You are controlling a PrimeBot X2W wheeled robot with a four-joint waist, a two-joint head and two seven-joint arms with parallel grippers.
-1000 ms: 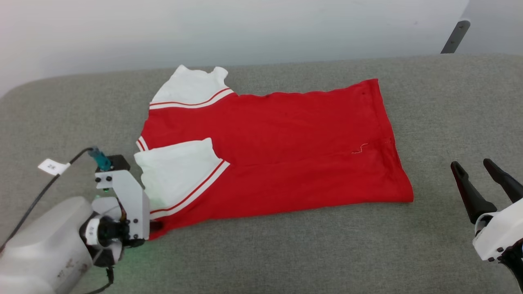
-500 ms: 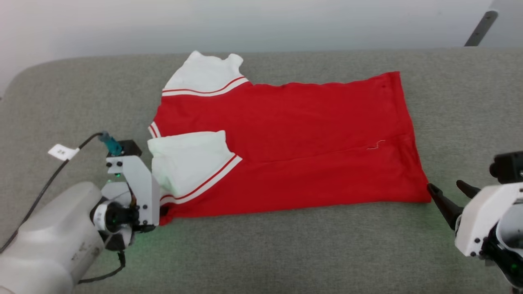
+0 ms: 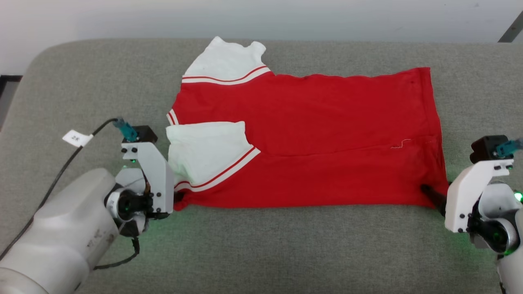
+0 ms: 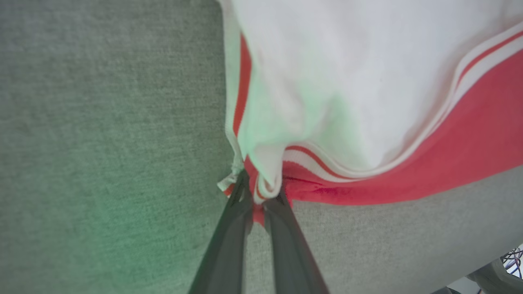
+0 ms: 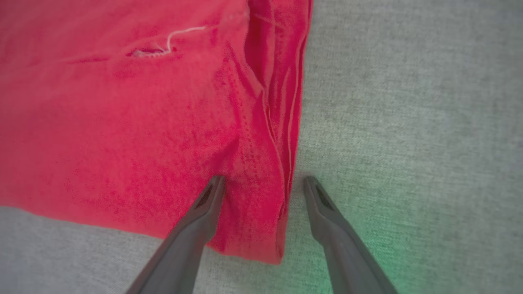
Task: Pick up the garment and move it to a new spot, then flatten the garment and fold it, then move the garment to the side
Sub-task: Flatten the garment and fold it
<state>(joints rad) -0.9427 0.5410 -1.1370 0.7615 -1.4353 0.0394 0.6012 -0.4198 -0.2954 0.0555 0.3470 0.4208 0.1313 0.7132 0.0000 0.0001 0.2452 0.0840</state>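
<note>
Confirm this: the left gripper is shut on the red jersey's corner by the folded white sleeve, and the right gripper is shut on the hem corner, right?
Not quite. The right gripper is open: the right wrist view shows its fingers apart, with the red jersey's hem corner between them. The left gripper is shut on the corner by the folded white sleeve.

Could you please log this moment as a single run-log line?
left gripper: shut on red white-sleeved jersey shirt, sleeve-end corner | right gripper: open, astride hem corner
</note>
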